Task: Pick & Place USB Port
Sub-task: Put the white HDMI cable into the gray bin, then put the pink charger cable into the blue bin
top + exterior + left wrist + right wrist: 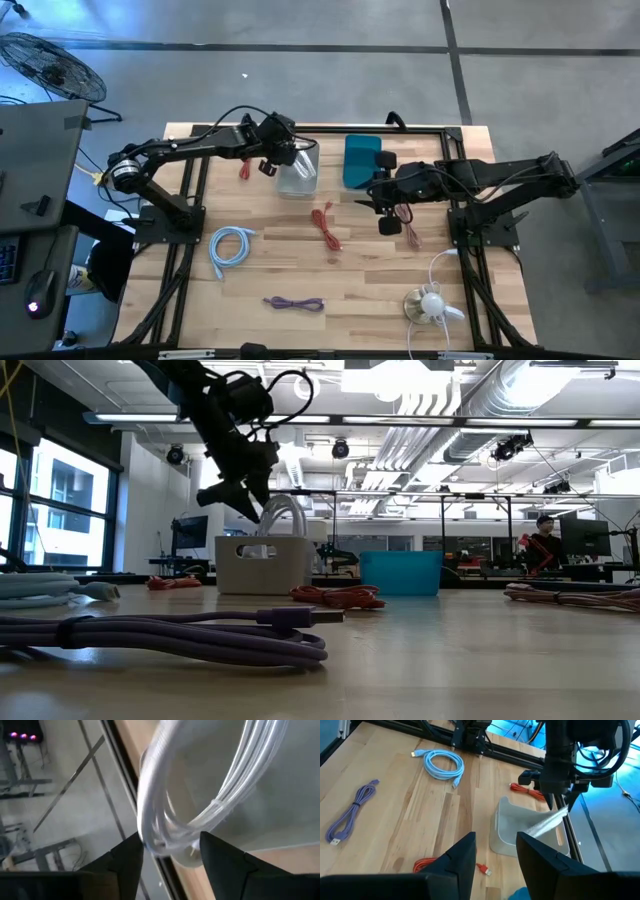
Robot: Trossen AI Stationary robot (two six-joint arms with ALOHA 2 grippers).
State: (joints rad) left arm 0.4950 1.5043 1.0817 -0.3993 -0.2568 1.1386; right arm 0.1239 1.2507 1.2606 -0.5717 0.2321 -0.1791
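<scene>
My left gripper (283, 157) is letting go of a coiled white cable (200, 815) and stands over the far-left corner of a white bin (298, 180). In the low view the coil (283, 520) hangs below the gripper (243, 485), down into the bin (262, 565). The right wrist view shows the cable (547, 822) slanting into the bin (520, 832). My right gripper (372, 200) is open and empty, just right of the bin and in front of a teal bin (360, 160). Its fingers (495, 855) point toward the white bin. My left gripper is letting go of the white cable's bundled coil at the upper part of its loop (165, 842) between its two fingers, with several strands together. The fingers come from above, slanting down. The coil hangs below them, its lower part inside the white bin.
A red cable (325, 225) lies in front of the white bin. Two more red cables lie at its left (243, 168) and under my right arm (405, 225). Nearer are a light blue cable (230, 245), a purple cable (293, 303) and a white cable (430, 300).
</scene>
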